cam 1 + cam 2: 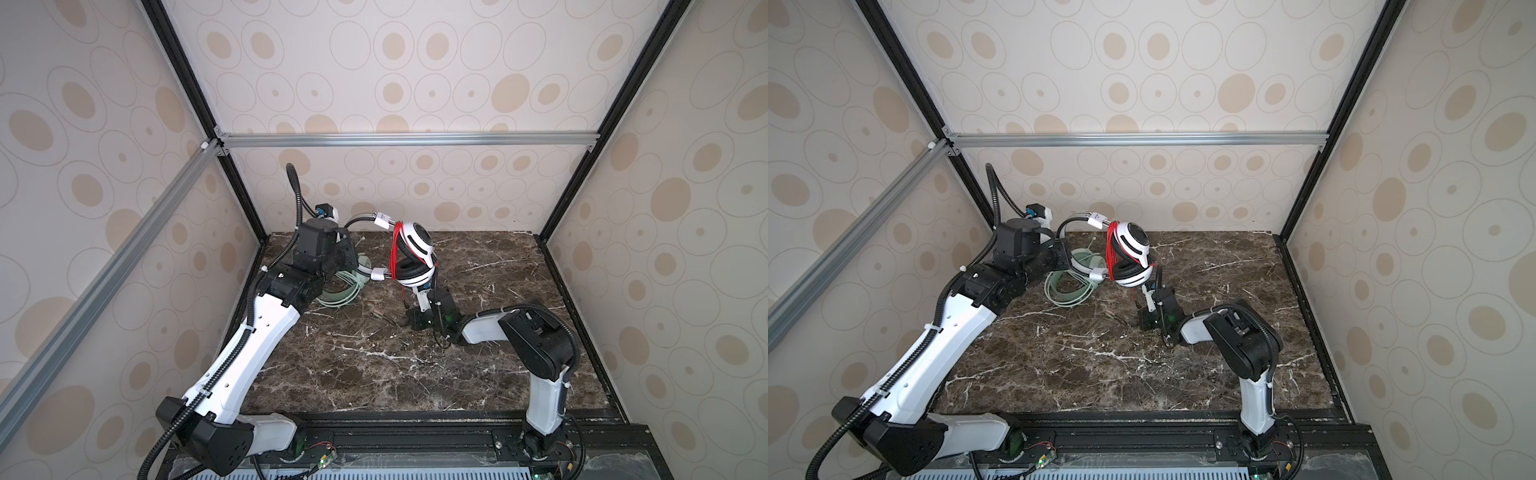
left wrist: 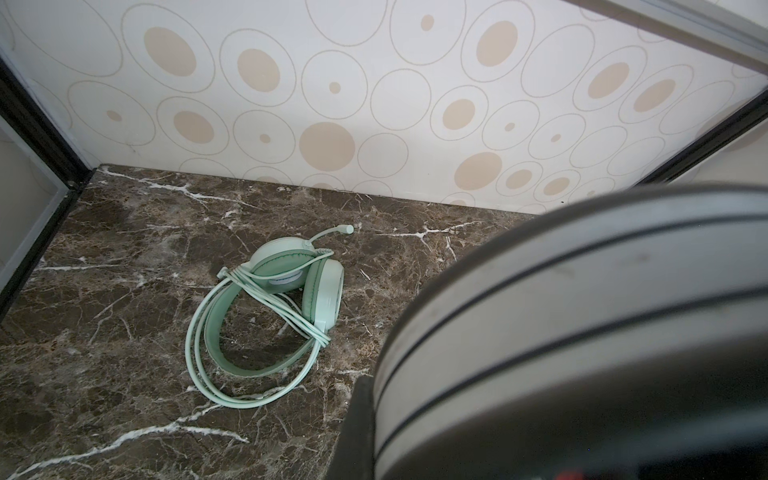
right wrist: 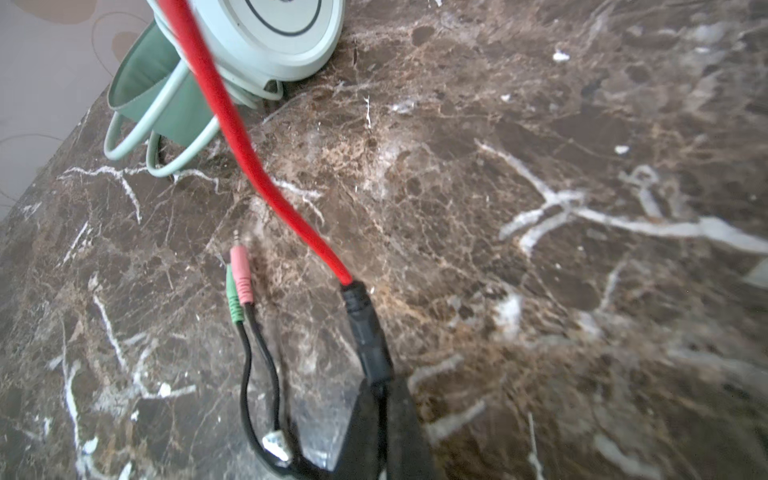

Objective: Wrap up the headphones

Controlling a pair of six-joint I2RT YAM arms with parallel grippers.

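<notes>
Marble tabletop (image 3: pixel 540 124), pink-and-green plugs (image 3: pixel 239 278) clear only in right wrist view

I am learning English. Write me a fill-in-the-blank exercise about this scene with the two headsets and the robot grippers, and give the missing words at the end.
1. The cable wound around the white-and-black headset is ___ in colour.
2. The left gripper holds that headset above the table by its grey ___.
3. The other headset, lying on the table, is pale ___ in colour.
4. The right gripper is shut on the cable's black end, near two plugs, a green one and a ___ one.

Missing words: red; headband; green; pink.
</notes>
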